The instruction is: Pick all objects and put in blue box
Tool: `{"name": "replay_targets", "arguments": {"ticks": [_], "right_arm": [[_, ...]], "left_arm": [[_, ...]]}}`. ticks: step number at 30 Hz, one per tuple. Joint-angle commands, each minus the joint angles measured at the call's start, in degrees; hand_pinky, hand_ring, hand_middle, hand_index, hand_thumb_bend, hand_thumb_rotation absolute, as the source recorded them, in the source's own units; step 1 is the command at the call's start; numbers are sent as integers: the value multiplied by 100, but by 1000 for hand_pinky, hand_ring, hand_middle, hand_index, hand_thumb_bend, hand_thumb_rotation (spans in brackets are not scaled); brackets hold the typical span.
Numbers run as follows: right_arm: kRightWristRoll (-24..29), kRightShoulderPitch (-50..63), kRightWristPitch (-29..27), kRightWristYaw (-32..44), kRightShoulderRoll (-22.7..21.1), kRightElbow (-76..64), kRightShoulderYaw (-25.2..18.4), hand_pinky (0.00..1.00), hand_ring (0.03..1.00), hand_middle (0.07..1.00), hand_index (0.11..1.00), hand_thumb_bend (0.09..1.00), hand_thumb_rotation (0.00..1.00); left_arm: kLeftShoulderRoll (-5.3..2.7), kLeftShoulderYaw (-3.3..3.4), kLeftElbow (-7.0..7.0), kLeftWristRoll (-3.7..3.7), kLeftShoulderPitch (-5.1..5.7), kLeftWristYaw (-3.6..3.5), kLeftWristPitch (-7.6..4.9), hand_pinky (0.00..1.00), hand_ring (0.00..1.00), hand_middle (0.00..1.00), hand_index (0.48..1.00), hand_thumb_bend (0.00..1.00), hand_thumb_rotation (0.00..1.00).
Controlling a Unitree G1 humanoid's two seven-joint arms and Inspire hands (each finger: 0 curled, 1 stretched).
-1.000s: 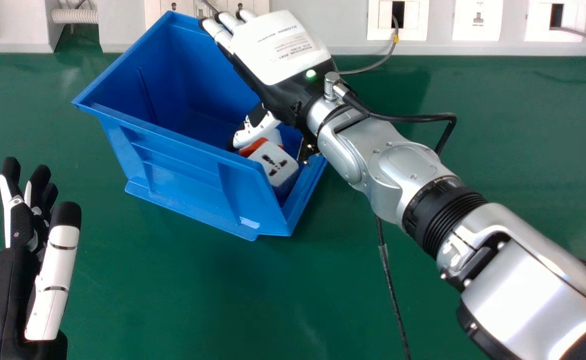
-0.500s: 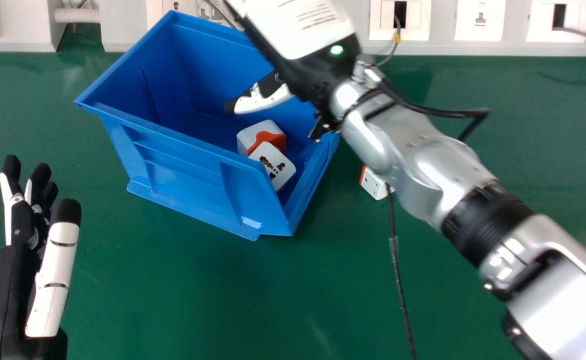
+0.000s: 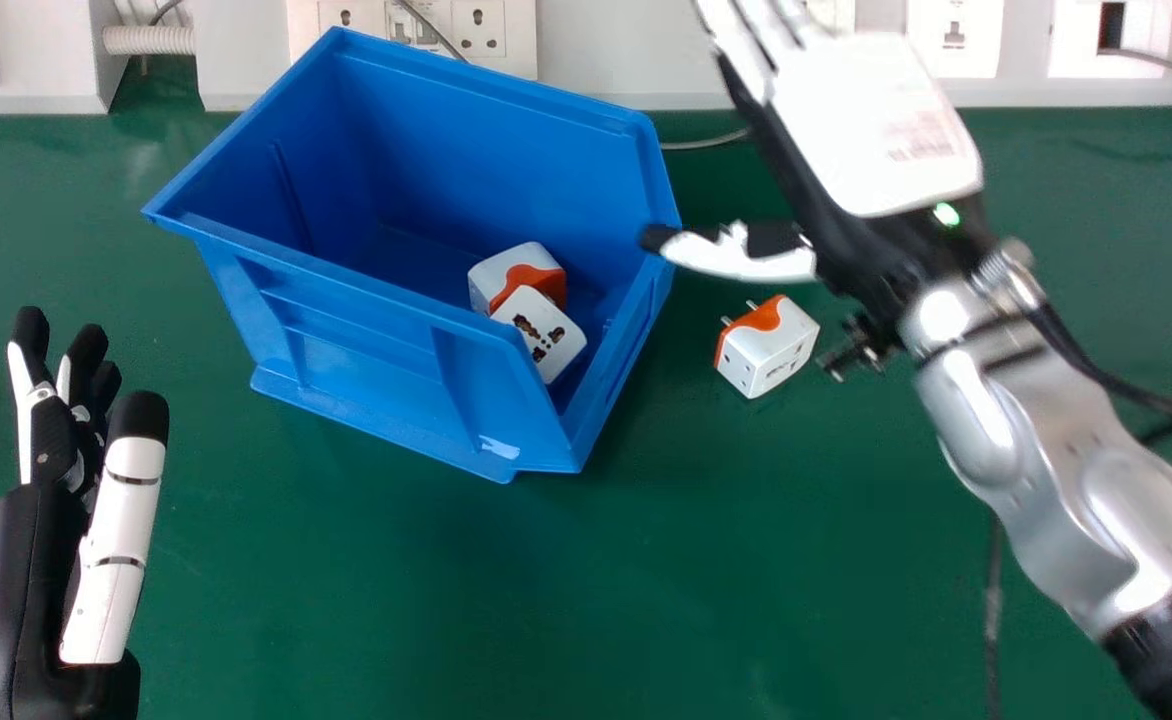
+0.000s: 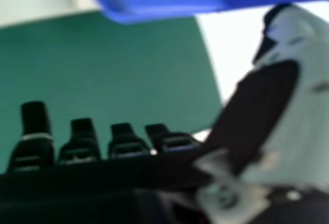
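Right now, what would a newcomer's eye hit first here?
The big blue box, left of centre in the head view, with two white adapters inside. Then the right hand at upper right, thumb pointing toward the box. Just below that thumb, a third adapter with orange trim sits outside on the green table.

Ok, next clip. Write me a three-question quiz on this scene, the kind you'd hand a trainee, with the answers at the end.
1. How many plug adapters are inside the blue box?
2. Where is the loose adapter?
a) Left of the box
b) On the green table, right of the box
c) Balanced on the box's rim
3. True or false: the right hand is nearer the loose adapter than the left hand is.

Key: 1. Two; 2. b; 3. True
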Motion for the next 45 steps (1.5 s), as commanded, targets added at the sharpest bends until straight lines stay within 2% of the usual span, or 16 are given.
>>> {"name": "replay_targets", "arguments": {"ticks": [1,5,9,12,15,18,19,24,27,32,39,45], "right_arm": [[111,147,-8,-22,-92,-322,-237,809,951,1000,998,465,671],[82,286,166,202,-90,-217,-284,810,948,998,991,495,657],[-21,172,231,144,-20,284,-192,827,955,1000,996,535,663],[-168,-14,383,81,99,845,-40,814,945,992,989,564,671],[-279,-254,609,64,286,1452,126,812,943,992,989,571,679],[-237,-461,770,141,470,1957,224,817,940,989,986,590,683],[-242,-546,855,172,543,2149,278,828,945,991,988,600,687],[-212,-899,1085,29,899,2949,466,832,940,984,977,645,697],[-170,-1153,1301,18,1152,3448,556,828,936,979,967,677,702],[-36,-1455,1418,-30,1386,3961,609,827,932,970,955,718,700],[133,-1794,1566,68,1574,4442,688,833,928,968,953,746,715],[263,-1939,1649,151,1648,4685,740,832,924,963,949,740,700]], "left_arm": [[65,45,-96,-12,1,12,-45,1000,1000,1000,1000,526,836],[67,70,-94,-22,-19,25,-10,1000,1000,1000,1000,565,839],[63,92,-40,-73,-51,13,-26,1000,1000,1000,1000,582,841],[73,99,-48,-53,-59,15,-32,1000,1000,1000,1000,587,835],[84,110,-65,-80,-57,-8,-18,1000,1000,1000,1000,582,831],[93,119,-92,-68,-29,-26,-6,1000,1000,1000,1000,579,828],[97,127,-79,-50,-27,-27,-36,1000,1000,1000,1000,583,827],[102,144,-101,-144,9,-66,-25,1000,1000,1000,1000,596,821],[116,151,-107,-207,42,-102,-62,1000,1000,1000,1000,593,816],[129,166,-136,-210,90,-113,-55,1000,1000,1000,1000,576,814],[161,176,-155,-321,100,-180,-38,1000,1000,1000,1000,544,808],[172,183,-184,-303,117,-170,-11,1000,1000,1000,1000,548,802]]}}
